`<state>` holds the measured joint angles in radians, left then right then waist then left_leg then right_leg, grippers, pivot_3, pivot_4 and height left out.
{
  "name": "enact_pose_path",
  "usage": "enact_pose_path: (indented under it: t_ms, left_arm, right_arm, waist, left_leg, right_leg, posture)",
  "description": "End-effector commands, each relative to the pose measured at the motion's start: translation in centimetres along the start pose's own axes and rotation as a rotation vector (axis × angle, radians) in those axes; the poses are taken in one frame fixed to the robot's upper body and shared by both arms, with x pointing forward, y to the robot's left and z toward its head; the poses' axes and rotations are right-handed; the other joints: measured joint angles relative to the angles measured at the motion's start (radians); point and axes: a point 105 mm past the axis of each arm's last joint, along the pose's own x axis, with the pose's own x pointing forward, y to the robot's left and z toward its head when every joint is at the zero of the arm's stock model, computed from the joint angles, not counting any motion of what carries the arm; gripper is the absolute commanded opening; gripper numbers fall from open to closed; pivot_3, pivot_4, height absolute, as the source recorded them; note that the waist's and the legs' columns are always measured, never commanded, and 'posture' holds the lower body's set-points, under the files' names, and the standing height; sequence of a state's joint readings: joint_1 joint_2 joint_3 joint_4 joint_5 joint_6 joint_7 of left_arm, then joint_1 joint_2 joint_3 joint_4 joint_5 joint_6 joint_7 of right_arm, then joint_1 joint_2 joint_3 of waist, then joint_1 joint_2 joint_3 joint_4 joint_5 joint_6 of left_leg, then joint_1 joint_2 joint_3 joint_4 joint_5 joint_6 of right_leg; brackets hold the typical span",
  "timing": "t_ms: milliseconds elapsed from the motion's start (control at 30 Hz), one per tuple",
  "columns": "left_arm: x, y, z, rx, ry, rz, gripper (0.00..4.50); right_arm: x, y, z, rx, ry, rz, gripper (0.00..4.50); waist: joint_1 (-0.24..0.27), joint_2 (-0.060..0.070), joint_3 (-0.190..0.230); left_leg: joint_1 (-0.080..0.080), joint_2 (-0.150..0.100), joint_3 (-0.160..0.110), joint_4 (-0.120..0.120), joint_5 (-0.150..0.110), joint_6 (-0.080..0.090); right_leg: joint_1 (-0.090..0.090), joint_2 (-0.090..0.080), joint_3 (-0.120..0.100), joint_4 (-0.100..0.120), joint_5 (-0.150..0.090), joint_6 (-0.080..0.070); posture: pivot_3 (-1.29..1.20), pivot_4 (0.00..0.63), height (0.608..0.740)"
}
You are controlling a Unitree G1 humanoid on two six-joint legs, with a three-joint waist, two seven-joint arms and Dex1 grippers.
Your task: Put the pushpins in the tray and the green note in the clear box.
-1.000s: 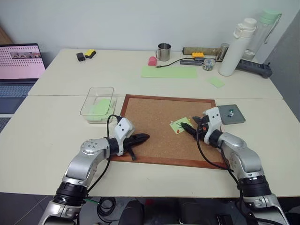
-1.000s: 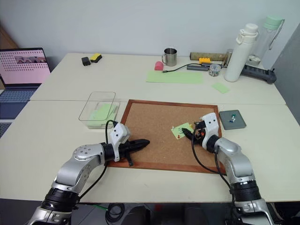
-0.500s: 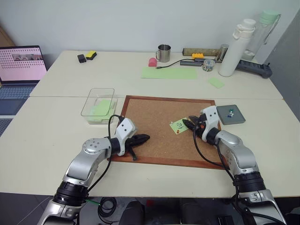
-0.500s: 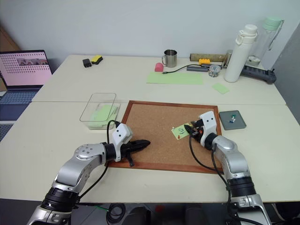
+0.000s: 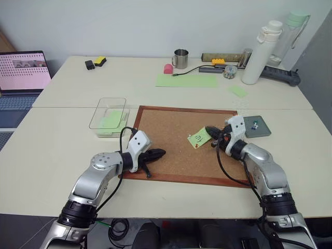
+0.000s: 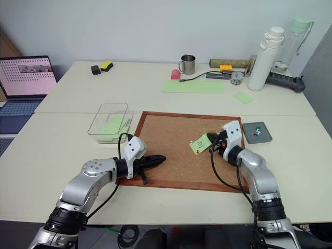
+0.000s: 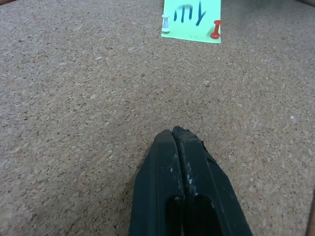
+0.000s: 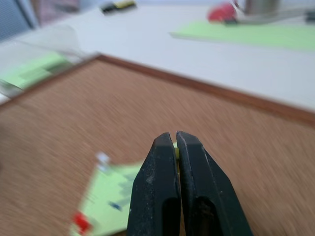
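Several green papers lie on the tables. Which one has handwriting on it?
The green note on the cork board, at the right gripper, with a dark scribble. The long green sheet and the small note behind are blank.

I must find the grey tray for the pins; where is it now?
In the left eye view, the small dark-grey square tray lies on the table just beyond the right edge of the wood-framed cork board, close behind the right gripper.

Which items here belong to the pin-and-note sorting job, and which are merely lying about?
Job: scribbled light-green square note; white pushpin; red pushpin; dark-grey square tray; clear plastic box.
Lying about: steel mug; white bottle; laptop; long green sheet.
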<state>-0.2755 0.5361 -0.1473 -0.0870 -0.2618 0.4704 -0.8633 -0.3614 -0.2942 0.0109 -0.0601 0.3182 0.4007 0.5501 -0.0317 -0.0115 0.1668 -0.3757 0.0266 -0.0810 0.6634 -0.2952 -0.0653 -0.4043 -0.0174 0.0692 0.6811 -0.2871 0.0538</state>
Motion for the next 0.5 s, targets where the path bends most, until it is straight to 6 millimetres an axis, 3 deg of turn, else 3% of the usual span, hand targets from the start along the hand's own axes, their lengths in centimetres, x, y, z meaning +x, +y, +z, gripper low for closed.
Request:
enact_pose_path:
  t_ms: [33, 200, 367, 500]
  left_arm:
    - [0.2, -0.8, -1.4, -0.022, 0.057, -0.028, 0.0]
    - [0.3, -1.1, -1.4, -0.026, 0.058, -0.036, 0.0]
    - [0.2, -1.4, -1.3, -0.032, 0.053, -0.038, 0.0]
    - [0.2, -2.0, -1.3, -0.042, 0.048, -0.046, 0.0]
  right_arm:
    - [-0.9, -0.4, 3.1, -0.04, -0.102, -0.017, 0.05]
    - [-1.8, -0.9, 3.0, -0.021, -0.087, -0.057, 0.05]
    - [-3.4, -2.4, 4.2, 0.008, -0.122, -0.158, 0.05]
    - [-6.9, -7.0, 5.0, -0.006, -0.093, -0.423, 0.05]
  waist:
    - [0.001, 0.0, 0.0]
    - [0.0, 0.0, 0.0]
    - [0.0, 0.0, 0.0]
    - [0.002, 0.001, -0.001]
  left_leg:
    - [0.0, 0.0, 0.0, 0.0, 0.0, 0.0]
    - [0.0, 0.0, 0.0, 0.0, 0.0, 0.0]
    - [0.0, 0.0, 0.0, 0.0, 0.0, 0.0]
    - [0.0, 0.0, 0.0, 0.0, 0.0, 0.0]
  right_leg:
    - [0.0, 0.0, 0.0, 0.0, 0.0, 0.0]
    - [0.0, 0.0, 0.0, 0.0, 0.0, 0.0]
    - [0.0, 0.0, 0.0, 0.0, 0.0, 0.0]
    - [0.0, 0.0, 0.0, 0.0, 0.0, 0.0]
  posture:
    - [0.0, 0.15, 0.74]
    - [0.0, 0.15, 0.74]
    - [0.0, 0.15, 0.74]
    - [0.0, 0.15, 0.74]
